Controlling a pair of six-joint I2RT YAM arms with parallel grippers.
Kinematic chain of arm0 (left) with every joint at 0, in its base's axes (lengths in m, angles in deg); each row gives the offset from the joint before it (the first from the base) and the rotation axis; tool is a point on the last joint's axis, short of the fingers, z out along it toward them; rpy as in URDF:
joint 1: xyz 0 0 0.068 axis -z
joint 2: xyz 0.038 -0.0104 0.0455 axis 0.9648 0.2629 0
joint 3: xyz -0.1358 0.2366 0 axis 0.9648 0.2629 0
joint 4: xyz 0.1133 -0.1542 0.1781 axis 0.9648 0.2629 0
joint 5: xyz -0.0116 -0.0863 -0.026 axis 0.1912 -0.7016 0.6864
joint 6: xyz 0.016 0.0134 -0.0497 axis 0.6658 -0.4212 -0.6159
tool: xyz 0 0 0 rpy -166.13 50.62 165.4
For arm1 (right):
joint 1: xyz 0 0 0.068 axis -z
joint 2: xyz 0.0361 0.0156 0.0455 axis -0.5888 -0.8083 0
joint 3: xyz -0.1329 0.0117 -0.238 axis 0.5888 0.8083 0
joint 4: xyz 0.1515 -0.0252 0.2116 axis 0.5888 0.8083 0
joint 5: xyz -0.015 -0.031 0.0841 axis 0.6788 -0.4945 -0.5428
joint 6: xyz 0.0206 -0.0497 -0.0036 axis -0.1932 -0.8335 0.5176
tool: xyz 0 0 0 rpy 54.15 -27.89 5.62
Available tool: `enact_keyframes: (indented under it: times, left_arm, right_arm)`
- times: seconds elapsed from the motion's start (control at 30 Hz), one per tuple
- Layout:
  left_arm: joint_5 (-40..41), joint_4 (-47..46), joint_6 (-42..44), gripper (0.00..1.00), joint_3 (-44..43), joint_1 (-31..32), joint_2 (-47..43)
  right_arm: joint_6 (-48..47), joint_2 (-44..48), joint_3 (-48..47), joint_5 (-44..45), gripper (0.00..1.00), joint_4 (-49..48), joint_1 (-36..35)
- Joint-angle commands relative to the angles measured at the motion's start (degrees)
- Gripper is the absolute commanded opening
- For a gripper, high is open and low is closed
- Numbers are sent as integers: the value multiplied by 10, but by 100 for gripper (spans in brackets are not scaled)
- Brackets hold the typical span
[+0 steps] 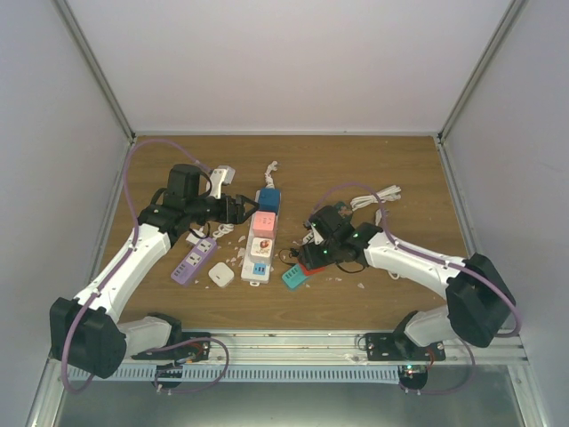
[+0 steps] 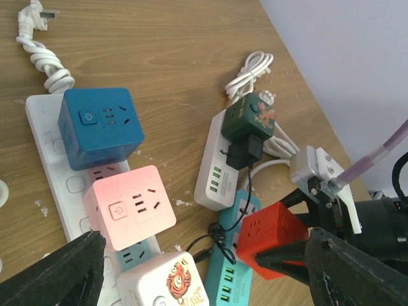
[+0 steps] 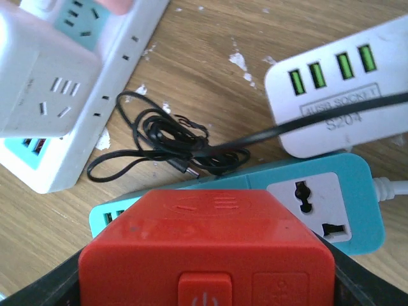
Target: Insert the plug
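Red cube plug [image 3: 207, 248], button face apparently upward

We see the red cube [image 3: 207, 245], a glossy, round-edged adapter with a square power button on the face turned towards us. It is clamped in the right jaws. It sits over the middle of the teal strip [image 3: 357, 185]; we cannot tell whether they touch. The strip lies flat on the counter, its universal socket uncovered beside the cube.
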Motion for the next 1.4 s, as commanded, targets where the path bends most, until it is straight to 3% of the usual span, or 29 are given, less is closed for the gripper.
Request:
enact_keyframes:
  times: [0.0, 0.37, 0.67, 1.37]
  left_arm:
    - [1, -11, 7, 85, -6, 3, -2]
    - [6, -9, 7, 85, -1, 3, -10]
    - [6, -8, 8, 85, -2, 2, -8]
    - [20, -3, 15, 85, -6, 2, 3]
  right_arm:
    - [-45, -18, -3, -15, 23, -26, -11]
    - [-238, 32, -15, -50, 31, -17, 16]
    - [-253, 20, -4, -85, 31, -27, 19]
    - [-212, -70, -29, -58, 30, -1, 14]
